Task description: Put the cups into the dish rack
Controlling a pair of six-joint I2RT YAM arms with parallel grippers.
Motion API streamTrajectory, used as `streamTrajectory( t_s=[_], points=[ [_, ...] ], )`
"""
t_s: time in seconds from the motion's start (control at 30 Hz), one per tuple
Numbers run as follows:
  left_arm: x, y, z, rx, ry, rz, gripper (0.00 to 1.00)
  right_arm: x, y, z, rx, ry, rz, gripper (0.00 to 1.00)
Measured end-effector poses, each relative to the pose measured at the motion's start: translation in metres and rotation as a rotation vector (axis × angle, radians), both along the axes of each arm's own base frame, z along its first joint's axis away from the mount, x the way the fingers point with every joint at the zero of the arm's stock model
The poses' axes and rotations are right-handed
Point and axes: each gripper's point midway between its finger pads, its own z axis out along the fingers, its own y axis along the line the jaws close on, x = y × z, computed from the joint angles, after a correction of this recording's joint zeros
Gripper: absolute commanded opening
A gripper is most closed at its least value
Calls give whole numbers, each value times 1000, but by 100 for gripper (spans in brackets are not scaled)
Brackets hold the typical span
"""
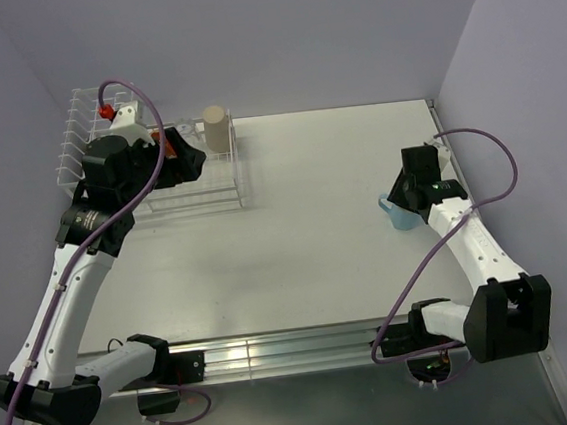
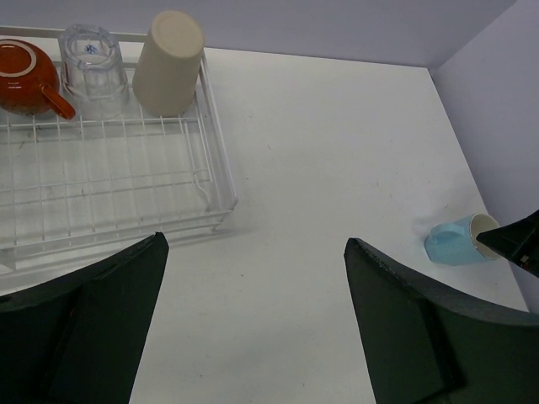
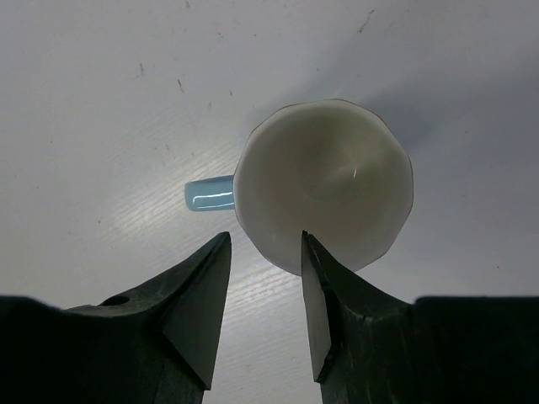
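Observation:
In the white wire dish rack at the far left, a red-orange cup, a clear tumbler and a beige cup stand along the back wall. My left gripper hangs wide open above the rack's right edge, holding nothing. A light blue mug stands upright at the right of the table, its white mouth facing up. Those jaws stand partly open astride the mug's near rim, with a gap left of the rim. The handle points left.
The table's right wall rises close behind the blue mug. A metal rail runs along the near edge between the arm bases. The rack's taller plate slots sit at its far left end.

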Motion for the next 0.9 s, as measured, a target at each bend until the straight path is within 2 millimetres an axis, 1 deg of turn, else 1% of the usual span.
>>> streamTrajectory(
  t_s=[0.43,0.6,0.9],
  points=[
    [4,-6,-10,4,31,-24,94,-2,3,-9,-5,33,46,48],
    [6,-10,-15,4,48,-43,94,-2,3,-18,-10,64,51,47],
    [9,-14,-23,8,69,-59,95,-1,4,-23,-19,82,62,45]
  ],
)
